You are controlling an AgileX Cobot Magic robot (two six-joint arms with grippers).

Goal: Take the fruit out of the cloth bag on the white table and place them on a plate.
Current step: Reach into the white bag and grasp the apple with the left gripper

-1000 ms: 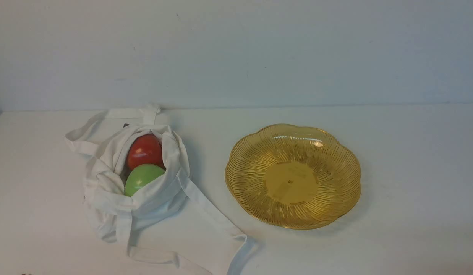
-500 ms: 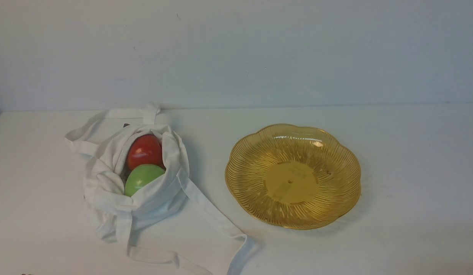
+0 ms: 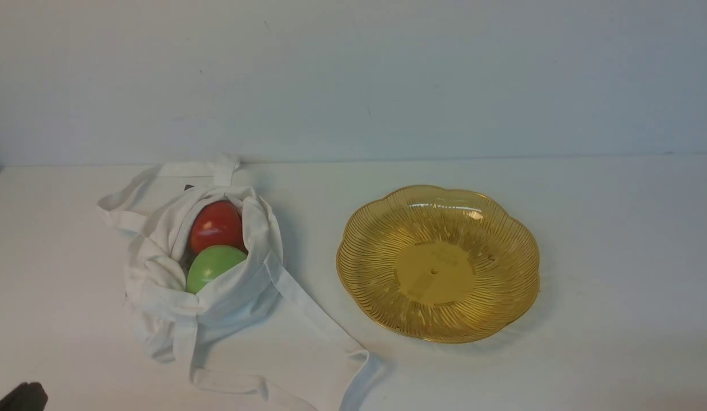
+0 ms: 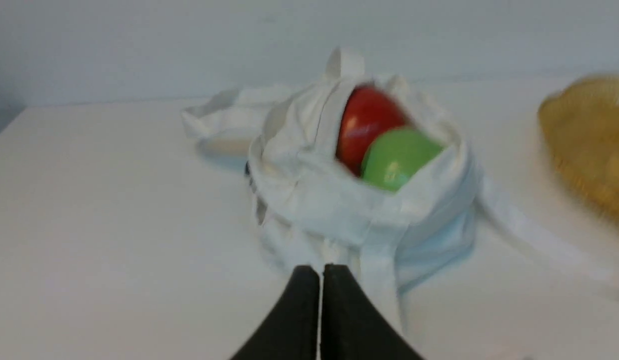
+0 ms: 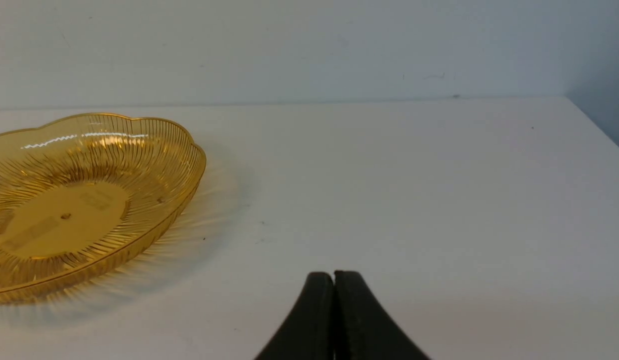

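Here the black left gripper [image 4: 320,272], clenched on nothing, points at the soft white cloth bag [image 3: 159,319] slumped on the white counter [image 3: 616,228]. In the bag's open mouth, the glossy green round fruit [image 3: 212,268] lies on the gripper's side, touching the glossy red round fruit [image 3: 216,225] behind it. Right of the bag stands the ribbed amber plastic plate [image 3: 353,277], empty. Beyond it, farthest from the bag, the black right gripper [image 5: 333,276] is clenched too. I judge the left arm nearer.
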